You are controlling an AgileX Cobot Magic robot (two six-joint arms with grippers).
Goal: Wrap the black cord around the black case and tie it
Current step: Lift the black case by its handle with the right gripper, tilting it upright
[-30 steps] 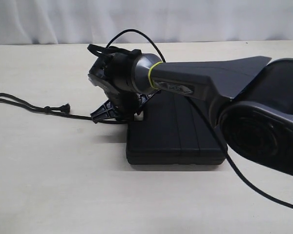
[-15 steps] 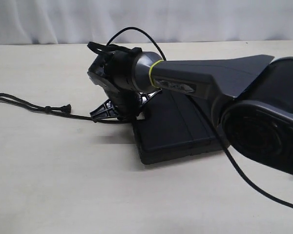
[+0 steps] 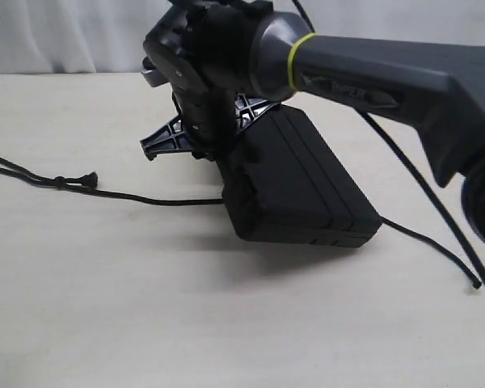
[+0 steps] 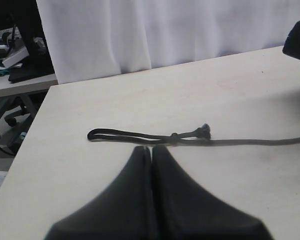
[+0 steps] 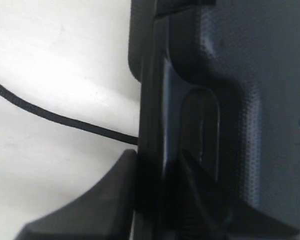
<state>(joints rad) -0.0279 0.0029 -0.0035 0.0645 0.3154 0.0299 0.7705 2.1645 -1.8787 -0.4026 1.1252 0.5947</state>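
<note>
Black fingers point(image 5: 110, 200) of the right gripper point(image 5: 157, 200) clamp the handle edge of the black case point(image 3: 299, 186), which stands tilted with its opposite edge on the table point(image 3: 105, 307). The black cord point(image 3: 145, 199) runs beneath it. The left gripper point(image 4: 151, 160), fingers pressed together and empty, hovers well back from the cord's knotted end.

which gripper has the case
The right gripper, clamped on the raised edge of the black case; the left gripper is shut on nothing.
</note>
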